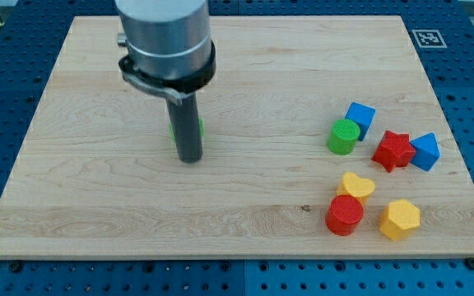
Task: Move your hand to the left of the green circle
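While my tip (189,159) sits on the wooden desk (253,66) left of the middle, the green circle (343,136) stands well apart from it on the right side. My arm ends in a plain dark rod rather than a hand, so it has no opening to be wide or narrow, and it holds nothing. A second green block (199,128) shows only as thin slivers on either side of the rod, just behind it; its shape cannot be made out, and I cannot tell whether the rod touches it.

On the right, the blocks form a loose cluster. The blue cube (360,117) is just beyond the green circle, slightly to its right, and looks to be touching it. To the right of the circle lies the red star (394,150), with another blue block (425,151) pressed against the star's right side. Nearer the front edge, the yellow heart (356,186) lies just beyond the red cylinder (344,215), the two touching or almost so. The yellow hexagon (400,219) stands just to the right of the red cylinder, apart from it. A black-and-white marker (428,38) sits beside the desk's far right corner.
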Controlling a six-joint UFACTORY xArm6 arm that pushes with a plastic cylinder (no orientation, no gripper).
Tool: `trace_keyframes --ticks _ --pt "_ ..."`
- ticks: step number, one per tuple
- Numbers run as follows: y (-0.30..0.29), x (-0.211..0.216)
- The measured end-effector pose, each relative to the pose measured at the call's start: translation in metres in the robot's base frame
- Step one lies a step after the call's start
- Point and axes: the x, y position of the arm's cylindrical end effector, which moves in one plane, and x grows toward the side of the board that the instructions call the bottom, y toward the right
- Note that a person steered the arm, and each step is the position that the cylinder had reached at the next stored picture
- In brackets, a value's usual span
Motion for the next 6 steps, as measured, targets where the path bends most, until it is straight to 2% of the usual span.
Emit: trace_keyframes --ticks 2,3,4,6 --pt "-0.018 -0.071" --pt "-0.010 -0.060" --pt "0.028 -0.022" --pt "0.161 -0.008"
